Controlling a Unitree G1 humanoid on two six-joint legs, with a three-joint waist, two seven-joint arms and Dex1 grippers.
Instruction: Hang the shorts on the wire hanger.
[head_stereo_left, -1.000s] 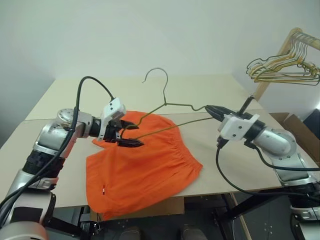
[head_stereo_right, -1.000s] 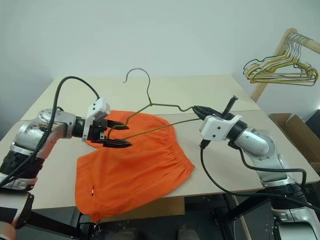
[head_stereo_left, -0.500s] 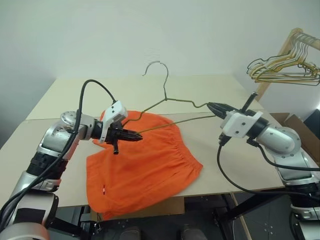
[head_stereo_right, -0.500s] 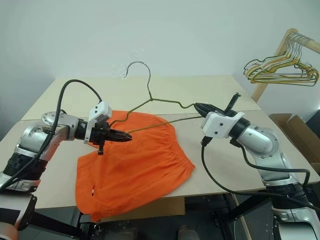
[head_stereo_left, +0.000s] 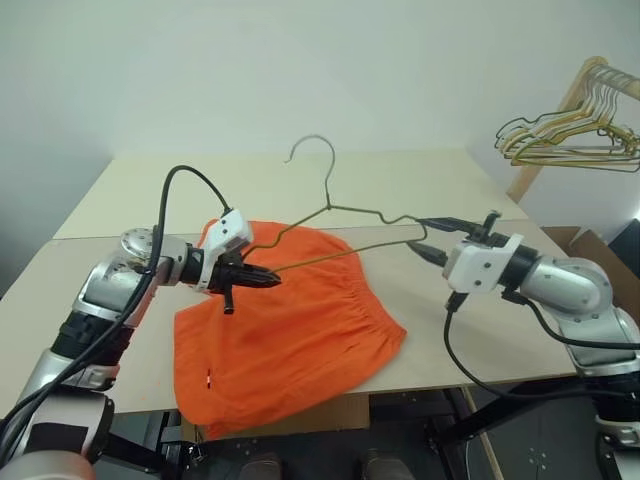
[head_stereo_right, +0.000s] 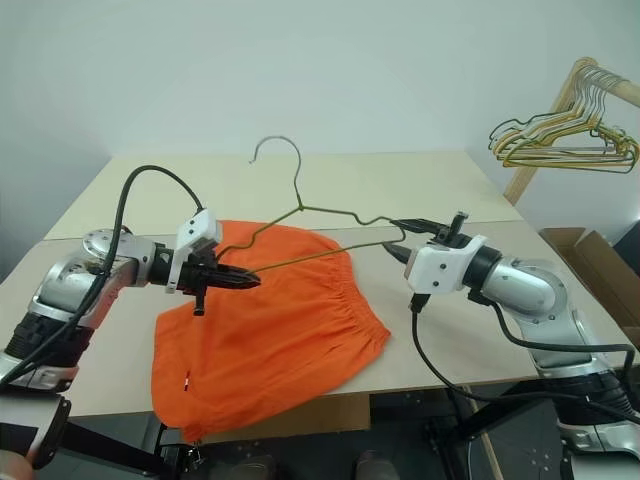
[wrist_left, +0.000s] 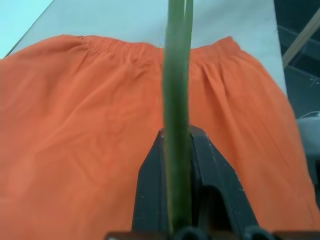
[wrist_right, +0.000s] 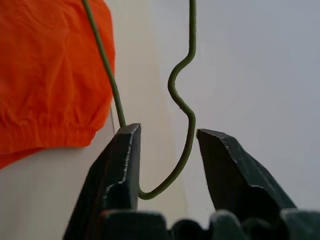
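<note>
Now the left gripper is clamping the left corner of the wire hanger — thin, dull olive-grey, triangular, its hook curving up toward the far side — above the shorts, which are lying flat, bright orange, on the table. Rightward, the right gripper is standing parted around the hanger's right corner — no longer pinching it.

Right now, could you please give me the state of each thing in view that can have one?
Wire hanger: held above the table, hook up, one end clamped in the left pincer, the other end between the right pincer's open fingers.
Shorts: lying flat on the table, not on the hanger.
Left pincer: shut on the wire.
Right pincer: open.
Bunch of hangers: hanging on a wooden rack.
</note>
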